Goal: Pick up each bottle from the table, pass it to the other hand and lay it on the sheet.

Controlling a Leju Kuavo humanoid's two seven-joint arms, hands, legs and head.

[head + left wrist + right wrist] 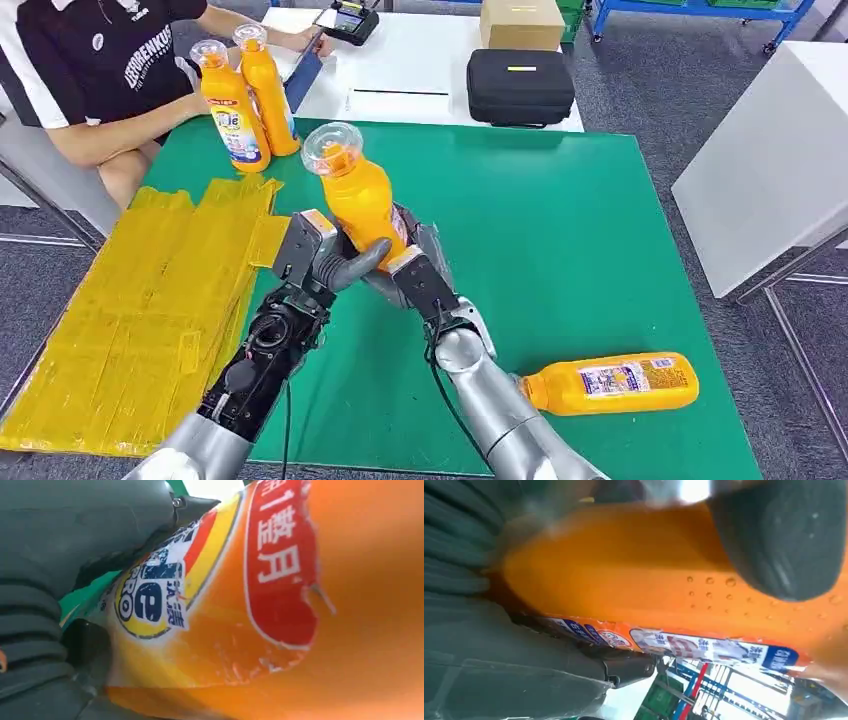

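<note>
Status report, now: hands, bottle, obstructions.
Left hand and right hand both grip the raised bottle. Yellow sheet bare. Lying bottle waits. Path looks clear.

Bare green table (pixel 560 220) lies open on the right side and far middle. Two upright orange plastic bottles (pixel 248 98) stand at the far left corner, just beyond the crinkled yellow plastic sheet (pixel 150 310). Another orange bottle (pixel 612 384) lies flat near the right front edge.

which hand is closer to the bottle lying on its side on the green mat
Right. The right hand is up mid-mat on the held bottle, on the same side as the lying bottle; the left hand is farther off, toward the yellow sheet.
</note>
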